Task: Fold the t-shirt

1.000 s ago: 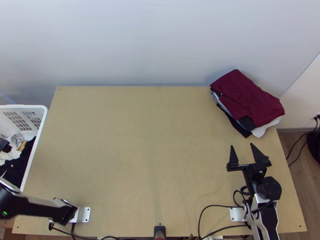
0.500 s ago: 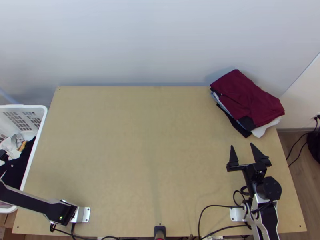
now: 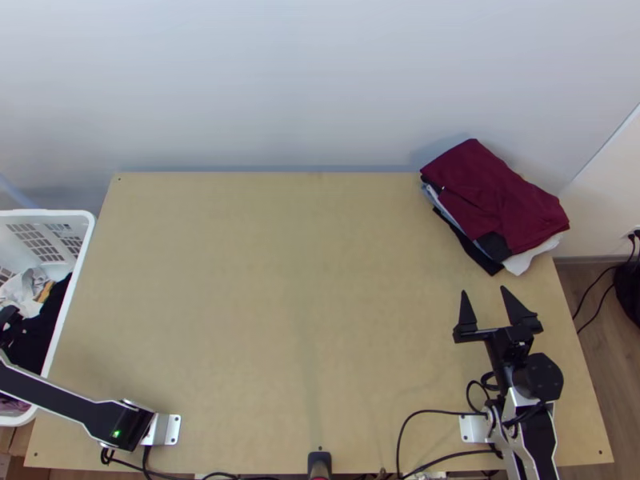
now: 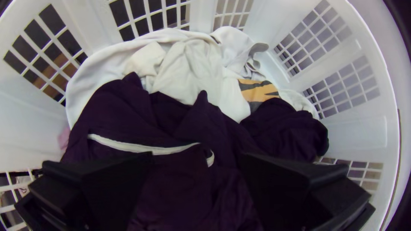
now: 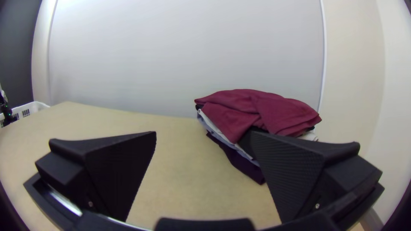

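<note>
At the top view's left edge, my left gripper (image 3: 10,317) is over the white basket (image 3: 82,232). The left wrist view has my left gripper (image 4: 195,160) open above a bunched dark garment (image 4: 180,192) with a white stripe; pale clothes (image 4: 192,68) lie bunched beside it in the basket. My right gripper (image 3: 486,293) is open over the table's right part, near a stack of folded cloth with a maroon piece (image 3: 496,196) on top. In the right wrist view, nothing is between the fingers of my right gripper (image 5: 203,134), and the maroon cloth (image 5: 257,107) is beyond them.
The bare wooden table (image 3: 280,296) spreads between the two arms. A wall (image 3: 320,80) rises behind its far edge. Black cables (image 3: 424,412) run along the near edge by the right arm's base.
The left arm has swung across the basket, its gripper end coming into sight at the top view's left edge and shifting slightly down the picture. The right arm and the stack have stayed still.
</note>
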### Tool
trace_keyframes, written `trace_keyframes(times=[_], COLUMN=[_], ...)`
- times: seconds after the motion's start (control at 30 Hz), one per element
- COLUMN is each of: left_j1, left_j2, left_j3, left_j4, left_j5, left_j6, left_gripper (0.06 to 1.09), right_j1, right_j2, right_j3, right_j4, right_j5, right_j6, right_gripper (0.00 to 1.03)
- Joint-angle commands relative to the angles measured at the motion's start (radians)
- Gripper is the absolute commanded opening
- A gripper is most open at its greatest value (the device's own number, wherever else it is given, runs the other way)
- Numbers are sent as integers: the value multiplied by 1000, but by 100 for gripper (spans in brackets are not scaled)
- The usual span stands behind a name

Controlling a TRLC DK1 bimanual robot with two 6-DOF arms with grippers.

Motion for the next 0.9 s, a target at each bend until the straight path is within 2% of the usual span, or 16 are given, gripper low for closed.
trace_keyframes(times=[0.0,0.37,0.43,0.5,0.6,0.63,0.87], left_j1=[-1,-12,-12,-8,2,6,22], left_j2=[55,130,132,132,116,104,-78], left_j3=[65,96,91,91,85,84,71], left_j4=[-31,-97,-97,-85,-43,-23,-28], left_j5=[0,-12,-12,-12,-12,-11,4], left_j6=[17,36,32,31,29,29,-17], left_gripper=[103,102,89,70,30,11,10], right_j1=[-1,-1,-1,-1,-1,-1,-1], right_j2=[-4,-4,-4,-4,-4,-4,-4], right_j3=[-5,-5,-5,-5,-5,-5,-5], right_j4=[-18,-18,-18,-18,-18,-18,-18], right_j5=[2,2,2,2,2,2,2], right_j6=[-8,-8,-8,-8,-8,-8,-8], right_gripper=[99,99,99,99,99,99,99])
